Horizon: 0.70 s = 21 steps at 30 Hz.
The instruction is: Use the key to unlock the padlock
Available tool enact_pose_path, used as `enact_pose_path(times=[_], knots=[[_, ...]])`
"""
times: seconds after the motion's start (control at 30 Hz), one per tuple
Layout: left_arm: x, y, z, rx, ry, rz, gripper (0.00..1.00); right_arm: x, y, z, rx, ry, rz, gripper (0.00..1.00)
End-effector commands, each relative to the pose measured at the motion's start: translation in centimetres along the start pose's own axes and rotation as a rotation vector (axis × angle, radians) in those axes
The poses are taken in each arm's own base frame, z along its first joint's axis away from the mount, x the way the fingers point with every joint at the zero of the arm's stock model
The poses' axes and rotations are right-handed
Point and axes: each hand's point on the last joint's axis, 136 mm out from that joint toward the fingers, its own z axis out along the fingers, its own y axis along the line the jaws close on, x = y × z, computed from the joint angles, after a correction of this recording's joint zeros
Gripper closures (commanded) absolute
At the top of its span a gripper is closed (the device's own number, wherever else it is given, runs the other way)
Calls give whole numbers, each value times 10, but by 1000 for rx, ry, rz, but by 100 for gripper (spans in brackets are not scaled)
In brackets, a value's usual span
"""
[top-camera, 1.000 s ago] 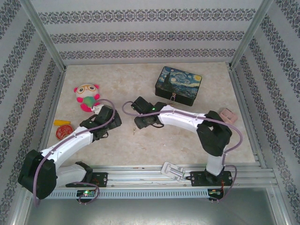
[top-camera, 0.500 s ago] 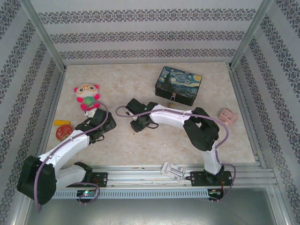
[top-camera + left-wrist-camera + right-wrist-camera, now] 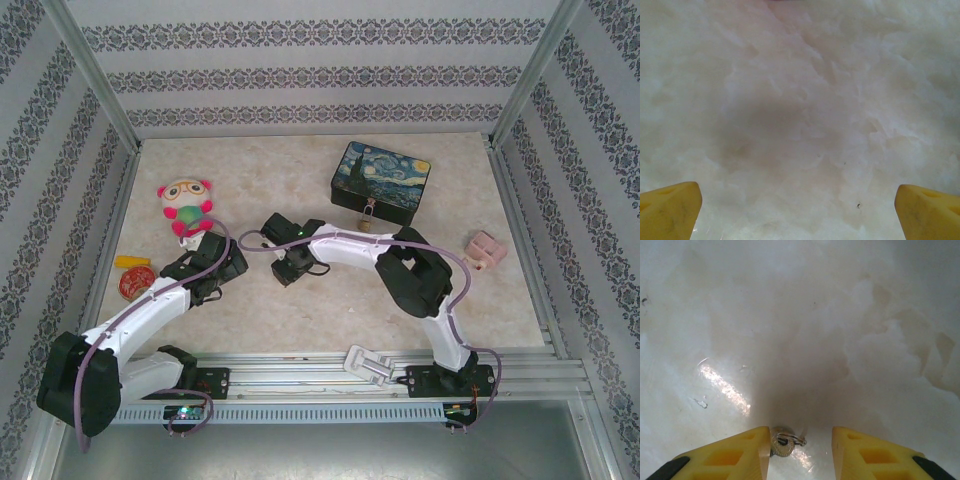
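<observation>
A dark blue painted tin box (image 3: 382, 180) sits on the pale marbled worktop (image 3: 280, 170), beyond and to the right of the right jaws. A plush doll (image 3: 186, 205) lies just beyond the left jaws, with a red disc (image 3: 135, 283) and a yellow piece (image 3: 130, 262) to their left. A pink block (image 3: 484, 249) rests well right of the right jaws.

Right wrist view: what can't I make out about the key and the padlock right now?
- Key, right wrist view: blade not clearly visible; contact with the yellow finger unclear.
- Padlock, top view: too small to read keyhole or shackle.
- Right hand, top view: its tips are hidden under its own body.
</observation>
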Motion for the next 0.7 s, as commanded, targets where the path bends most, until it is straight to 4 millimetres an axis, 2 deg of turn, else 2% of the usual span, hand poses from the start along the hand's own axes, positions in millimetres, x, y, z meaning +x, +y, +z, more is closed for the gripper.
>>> enact_pose_path(times=[0.0,0.37,0.67], knots=[[1,3,3,-6,4,-27,1,-3,3,5,-3,11,-15,62],[1,3,5,-2,7,-30,1,0,3,7,-30,24,18,67],[1,2,5,3,10,-33,1,5,6,6,-46,24,47,79]])
